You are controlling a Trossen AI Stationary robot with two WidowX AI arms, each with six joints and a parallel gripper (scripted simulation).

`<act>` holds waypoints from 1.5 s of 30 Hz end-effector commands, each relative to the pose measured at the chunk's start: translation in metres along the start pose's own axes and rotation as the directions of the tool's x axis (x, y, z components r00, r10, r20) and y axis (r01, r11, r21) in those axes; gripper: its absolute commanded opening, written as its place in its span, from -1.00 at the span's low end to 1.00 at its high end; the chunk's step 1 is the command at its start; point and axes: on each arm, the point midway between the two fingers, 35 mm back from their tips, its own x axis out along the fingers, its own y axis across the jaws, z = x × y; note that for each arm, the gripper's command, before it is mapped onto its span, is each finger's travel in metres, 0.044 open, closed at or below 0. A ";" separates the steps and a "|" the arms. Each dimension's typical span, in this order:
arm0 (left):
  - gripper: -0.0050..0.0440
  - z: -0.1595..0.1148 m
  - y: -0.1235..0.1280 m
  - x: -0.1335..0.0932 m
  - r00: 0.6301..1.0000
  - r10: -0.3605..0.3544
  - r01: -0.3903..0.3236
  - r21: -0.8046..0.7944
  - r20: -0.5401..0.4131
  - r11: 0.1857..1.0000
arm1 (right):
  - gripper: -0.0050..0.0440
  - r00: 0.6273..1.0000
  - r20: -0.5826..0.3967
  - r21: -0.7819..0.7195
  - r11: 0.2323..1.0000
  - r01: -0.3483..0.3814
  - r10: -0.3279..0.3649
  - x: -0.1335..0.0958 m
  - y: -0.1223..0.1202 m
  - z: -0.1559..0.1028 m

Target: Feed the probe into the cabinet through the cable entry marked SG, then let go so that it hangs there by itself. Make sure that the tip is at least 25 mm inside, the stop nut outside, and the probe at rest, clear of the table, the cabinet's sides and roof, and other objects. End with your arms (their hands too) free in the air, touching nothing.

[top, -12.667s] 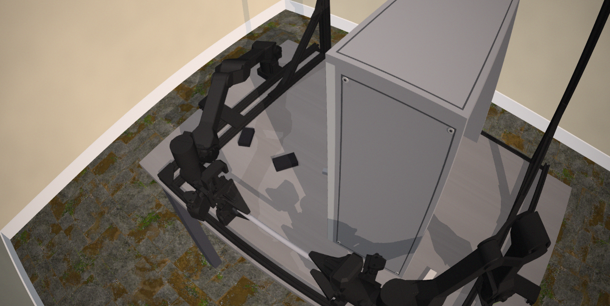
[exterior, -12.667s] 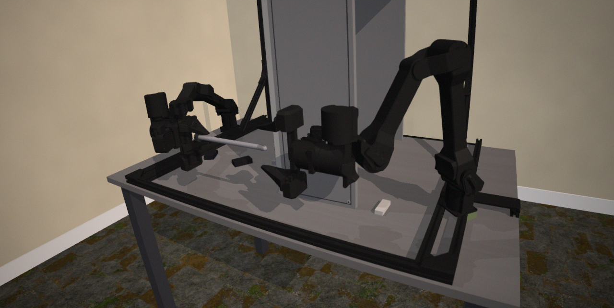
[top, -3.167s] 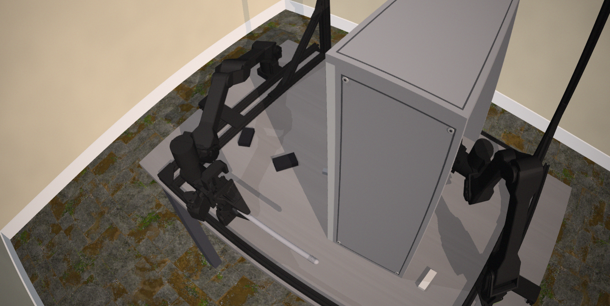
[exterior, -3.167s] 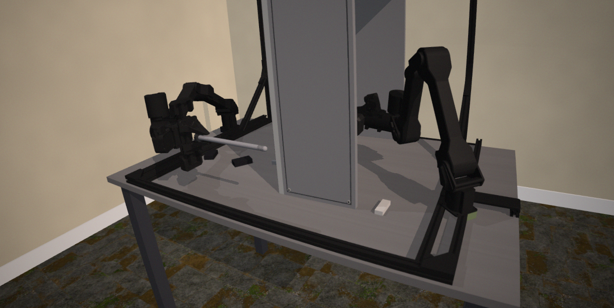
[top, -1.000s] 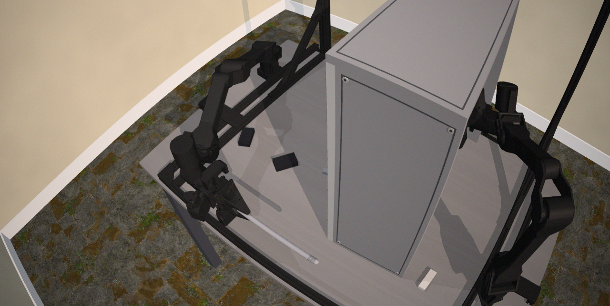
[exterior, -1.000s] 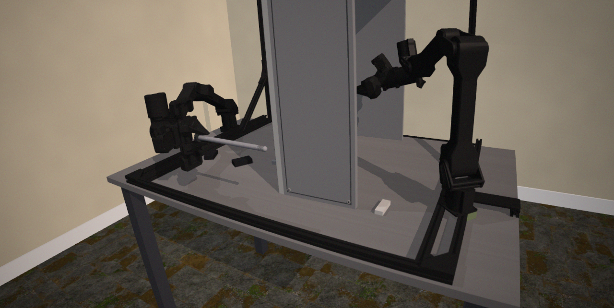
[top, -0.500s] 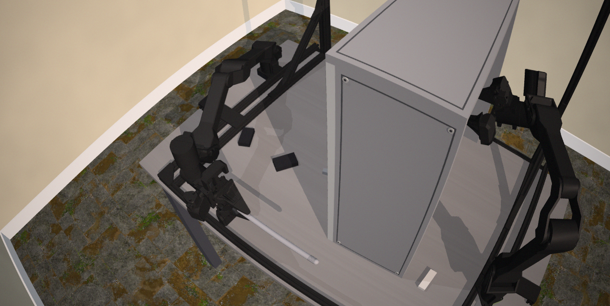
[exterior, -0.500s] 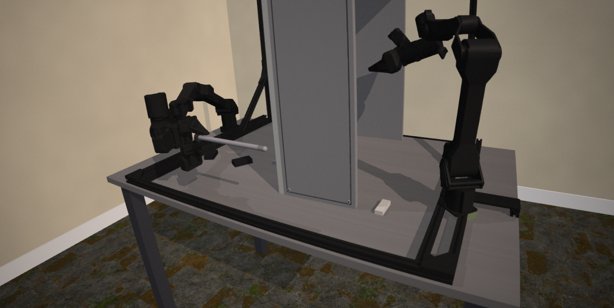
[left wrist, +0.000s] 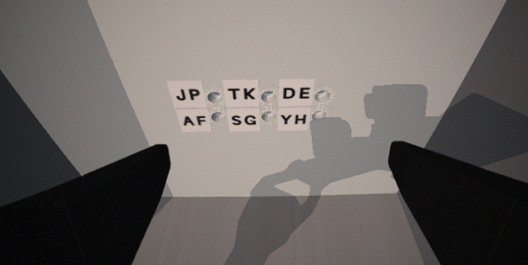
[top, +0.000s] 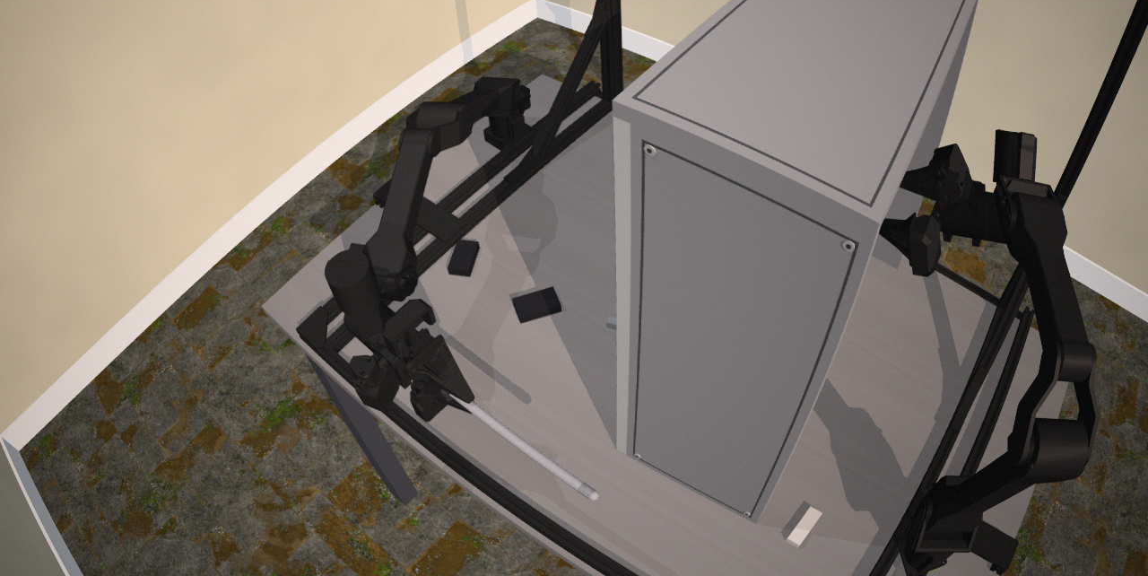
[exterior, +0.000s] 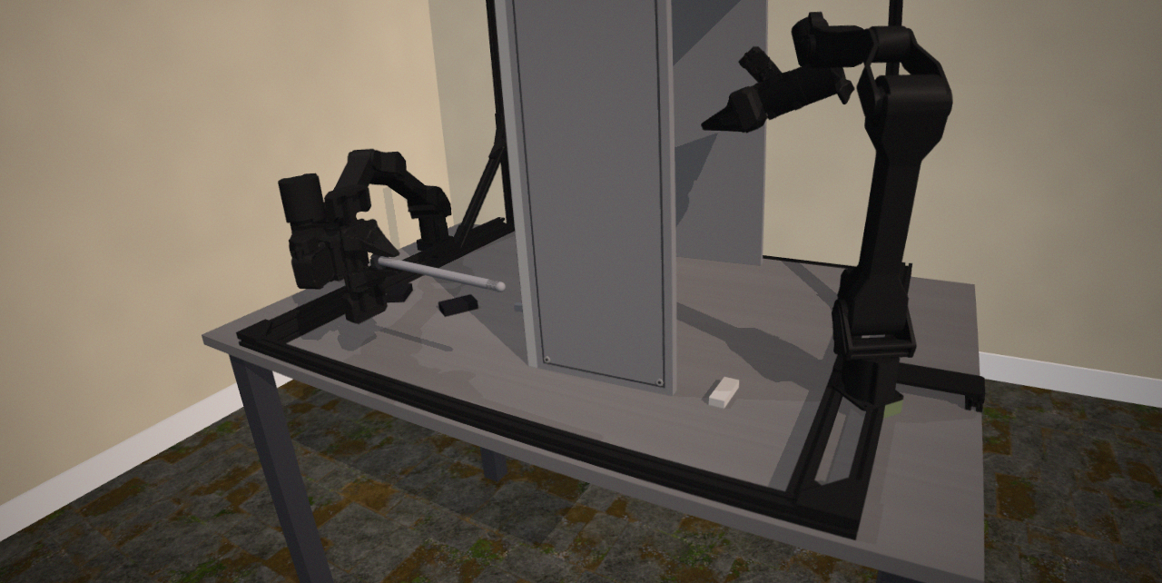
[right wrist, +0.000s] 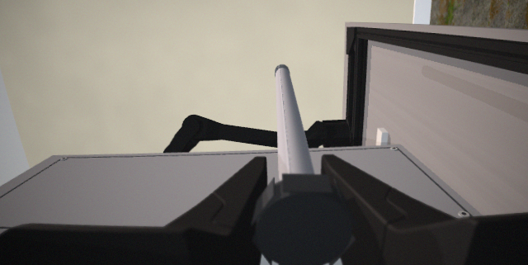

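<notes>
One probe (top: 529,449) (exterior: 442,274) (right wrist: 290,125) is sitting clamped in my right gripper (top: 456,404) (exterior: 379,262) (right wrist: 294,167), its free end reaching out above the desk (top: 553,412) (exterior: 731,449) (left wrist: 194,232) (right wrist: 454,125), well outside the cabinet (top: 738,315) (exterior: 593,172) (left wrist: 247,30) (right wrist: 165,182). Across from it, my left gripper (top: 894,205) (exterior: 704,125) (left wrist: 280,153) is standing wide open at the cabinet's open side, holding nothing, its camera looking at the labelled panel. SG is showing in the lower row, middle column; I'm reading the hole (left wrist: 268,116) just beside its label (left wrist: 243,120), on the YH side, as the one I'm wanting.

For now I'm judging this as the lining-up stage. I'm planning on that order appearing mirrored from the probe's side, so I'm counting columns carefully. I'm wanting the shaft square to the panel and its tip centred before pushing, then feeding slowly along its own axis; a tilted tip could be catching the rim or slipping into a neighbour. I'm keeping my grip until it's seated deep enough to hang, then opening and backing straight out.
</notes>
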 end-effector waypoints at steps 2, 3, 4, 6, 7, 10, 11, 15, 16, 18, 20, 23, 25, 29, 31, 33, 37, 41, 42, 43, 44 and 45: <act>1.00 0.001 0.001 -0.001 1.000 0.002 -0.002 -0.001 0.001 1.000 | -0.80 1.000 0.020 -0.041 0.999 -0.007 0.008 0.000 0.018 -0.008; 1.00 0.001 0.001 -0.001 1.000 0.002 -0.002 -0.001 0.001 1.000 | -0.80 1.000 0.024 -0.044 0.999 -0.006 0.007 -0.001 0.020 -0.010; 1.00 0.001 0.001 -0.001 1.000 0.002 -0.002 -0.001 0.001 1.000 | -0.80 1.000 0.024 -0.044 0.999 -0.006 0.007 -0.001 0.020 -0.010; 1.00 0.001 0.001 -0.001 1.000 0.002 -0.002 -0.001 0.001 1.000 | -0.80 1.000 0.029 -0.048 0.999 -0.005 0.006 -0.001 0.021 -0.011; 1.00 0.001 0.001 -0.001 1.000 0.002 -0.002 -0.001 0.001 1.000 | -0.80 0.999 0.033 -0.052 0.999 -0.004 0.005 -0.001 0.022 -0.013; 1.00 0.001 0.001 -0.001 1.000 0.002 -0.002 -0.001 0.001 1.000 | -0.80 0.999 0.047 -0.063 0.998 0.000 0.003 -0.002 0.025 -0.018; 1.00 0.001 0.001 -0.001 1.000 0.002 -0.002 -0.001 0.001 1.000 | -0.80 0.999 0.051 -0.066 0.998 0.001 0.002 -0.003 0.027 -0.019; 1.00 0.001 0.001 -0.001 1.000 0.002 -0.002 -0.001 0.001 1.000 | -0.80 0.998 0.069 -0.081 0.997 0.007 -0.001 -0.004 0.031 -0.027; 1.00 0.001 0.001 -0.001 1.000 0.002 -0.002 -0.001 0.001 1.000 | -0.80 0.997 0.074 -0.085 0.996 0.008 -0.002 -0.005 0.032 -0.028; 1.00 0.001 0.001 -0.001 1.000 0.002 -0.002 -0.001 0.001 1.000 | -0.80 0.997 0.083 -0.092 0.996 0.011 -0.004 -0.006 0.034 -0.032; 1.00 0.001 0.001 -0.001 1.000 0.002 -0.002 -0.001 0.001 1.000 | -0.80 0.996 0.092 -0.099 0.995 0.015 -0.005 -0.007 0.035 -0.036; 1.00 0.001 0.001 -0.001 1.000 0.002 -0.002 -0.001 0.001 1.000 | -0.80 0.995 0.096 -0.103 0.995 0.016 -0.006 -0.008 0.036 -0.038; 1.00 0.001 0.001 -0.001 1.000 0.002 -0.002 -0.001 0.001 1.000 | -0.80 0.994 0.105 -0.110 0.994 0.020 -0.008 -0.010 0.038 -0.042; 1.00 0.001 0.001 -0.001 1.000 0.002 -0.002 -0.001 0.001 1.000 | -0.80 0.992 0.123 -0.125 0.992 0.028 -0.012 -0.013 0.041 -0.051; 1.00 0.001 0.001 -0.001 1.000 0.002 -0.002 -0.001 0.001 1.000 | -0.80 0.991 0.132 -0.132 0.991 0.032 -0.014 -0.015 0.042 -0.055; 1.00 0.001 0.001 -0.001 1.000 0.002 -0.002 -0.001 0.001 1.000 | -0.80 0.990 0.141 -0.139 0.990 0.036 -0.016 -0.016 0.043 -0.059; 1.00 0.001 0.001 -0.001 1.000 0.002 -0.002 -0.001 0.001 1.000 | -0.80 0.987 0.158 -0.154 0.987 0.045 -0.020 -0.021 0.045 -0.069; 1.00 0.001 0.001 -0.001 1.000 0.002 -0.002 -0.001 0.001 1.000 | -0.80 0.986 0.166 -0.163 0.985 0.048 -0.021 -0.023 0.046 -0.074; 1.00 0.001 0.001 -0.001 1.000 0.002 -0.002 -0.001 0.001 1.000 | -0.80 0.985 0.170 -0.168 0.985 0.050 -0.021 -0.024 0.047 -0.076; 1.00 0.001 0.001 -0.001 1.000 0.002 -0.002 -0.001 0.001 1.000 | -0.80 0.985 0.174 -0.172 0.984 0.052 -0.022 -0.025 0.047 -0.079; 1.00 0.001 0.001 -0.001 1.000 0.002 -0.002 -0.001 0.001 1.000 | -0.80 0.984 0.178 -0.177 0.983 0.054 -0.022 -0.026 0.048 -0.081; 1.00 0.001 0.001 -0.001 1.000 0.002 -0.002 -0.001 0.001 1.000 | -0.80 0.983 0.182 -0.181 0.982 0.056 -0.023 -0.028 0.048 -0.084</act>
